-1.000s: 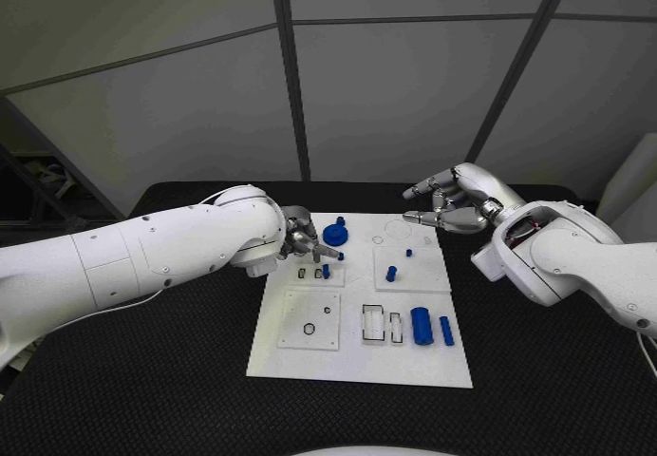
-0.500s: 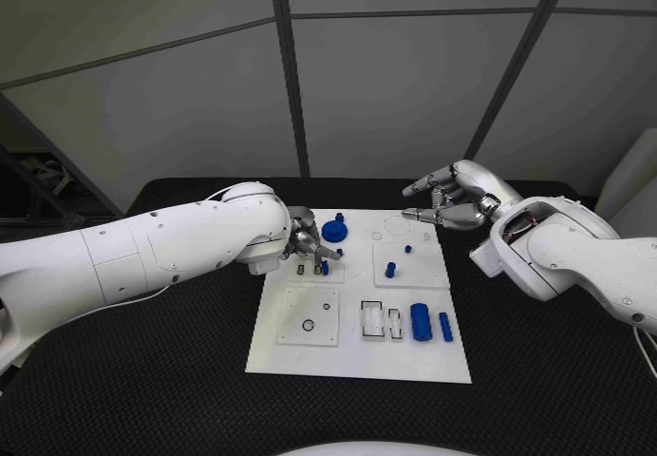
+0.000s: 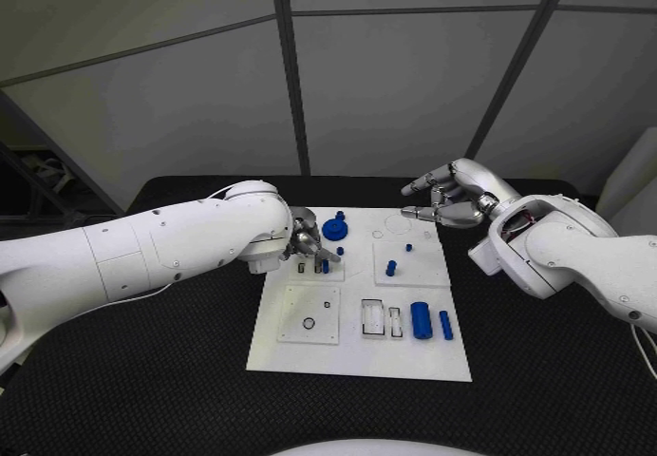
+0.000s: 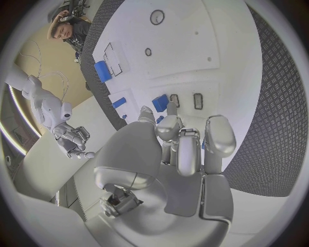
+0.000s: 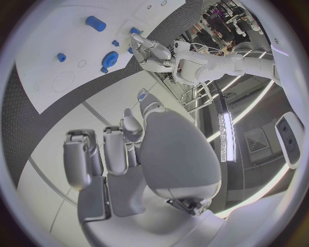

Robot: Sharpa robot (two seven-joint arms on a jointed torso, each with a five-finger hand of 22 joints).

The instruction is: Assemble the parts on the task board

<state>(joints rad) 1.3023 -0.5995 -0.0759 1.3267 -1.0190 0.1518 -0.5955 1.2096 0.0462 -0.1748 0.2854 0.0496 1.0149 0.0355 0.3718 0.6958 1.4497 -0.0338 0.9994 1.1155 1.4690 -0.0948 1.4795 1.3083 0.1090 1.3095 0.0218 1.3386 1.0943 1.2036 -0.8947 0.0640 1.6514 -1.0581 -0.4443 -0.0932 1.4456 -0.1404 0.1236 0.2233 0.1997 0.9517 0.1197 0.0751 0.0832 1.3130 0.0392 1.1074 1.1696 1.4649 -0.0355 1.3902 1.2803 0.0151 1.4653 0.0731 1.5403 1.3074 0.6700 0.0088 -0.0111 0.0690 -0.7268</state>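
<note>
A robotics lab or test cell, by the look of it.

A black table (image 3: pixel 151 380) with a textured mat stands before plain grey wall panels (image 3: pixel 384 85) split by dark seams, with a white task board (image 3: pixel 359 356) of small blue parts (image 3: pixel 422 321) laid out on it (a bench trial setup, not a home). The right wrist view shows long ceiling strip lights (image 5: pixel 247 110) and what may be racks of equipment (image 5: pixel 216 13), too warped to be sure.
</note>
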